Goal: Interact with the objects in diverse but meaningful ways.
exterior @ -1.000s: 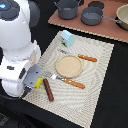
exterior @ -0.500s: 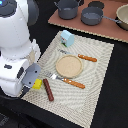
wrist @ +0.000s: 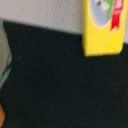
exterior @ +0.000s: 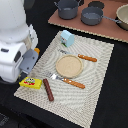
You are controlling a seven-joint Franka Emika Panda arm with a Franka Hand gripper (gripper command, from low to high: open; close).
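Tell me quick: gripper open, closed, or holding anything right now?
Gripper: open or closed cannot be told; not holding the packet. The fingers can be made out in neither view; the wrist view shows only the yellow packet on the dark surface.

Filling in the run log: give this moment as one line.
arm: over mat's edge, exterior view's left | gripper: open or closed cannot be told, not holding packet | packet: flat beside sausage | carton: on mat | plate: bare

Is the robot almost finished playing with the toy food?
Hard to say. The yellow packet and sausage lie at the placemat's edge, the blue carton at its far side. Whether the end effector is open cannot be told, though it isn't holding the packet; the plate is bare.
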